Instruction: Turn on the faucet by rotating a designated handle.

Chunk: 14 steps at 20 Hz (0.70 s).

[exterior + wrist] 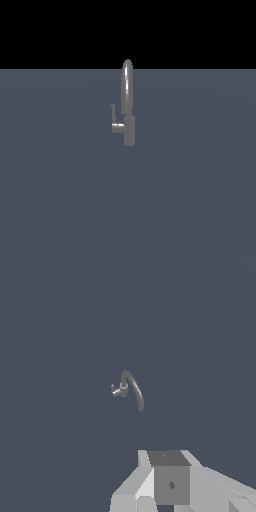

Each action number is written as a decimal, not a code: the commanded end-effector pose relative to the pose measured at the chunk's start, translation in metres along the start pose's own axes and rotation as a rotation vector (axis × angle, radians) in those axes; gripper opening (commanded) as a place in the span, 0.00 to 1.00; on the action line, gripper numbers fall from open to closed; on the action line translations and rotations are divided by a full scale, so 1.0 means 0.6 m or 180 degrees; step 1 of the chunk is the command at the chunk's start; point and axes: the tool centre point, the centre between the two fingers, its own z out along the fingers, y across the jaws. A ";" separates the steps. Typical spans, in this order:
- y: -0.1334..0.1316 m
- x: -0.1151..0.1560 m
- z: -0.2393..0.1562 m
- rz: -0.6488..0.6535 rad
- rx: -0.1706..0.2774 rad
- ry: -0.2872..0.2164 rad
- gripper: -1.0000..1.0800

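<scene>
The slim grey faucet [128,105] stands upright on the flat grey-blue ground, its tall arched spout rising from a thicker cylindrical base. The small L-shaped handle [116,124] sticks out of the base toward the exterior view's left, its thin stick pointing up. The arm does not show in the exterior view. In the wrist view the faucet [135,392] is small and far off, seen from above, with the handle [116,391] beside it. Only grey blocks of my gripper [170,483] show at that picture's edge, far from the faucet. Its fingertips are visible.
The grey-blue ground [190,200] stretches all around the faucet, with a black background above its far edge. No other objects show in either view.
</scene>
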 end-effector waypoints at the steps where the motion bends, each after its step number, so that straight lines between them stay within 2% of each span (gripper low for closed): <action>1: -0.028 -0.001 -0.007 0.0176 -0.0060 0.0136 0.00; 8: -0.112 0.001 0.006 0.0613 -0.0261 0.0466 0.00; 14: -0.186 0.010 0.057 0.0949 -0.0462 0.0691 0.00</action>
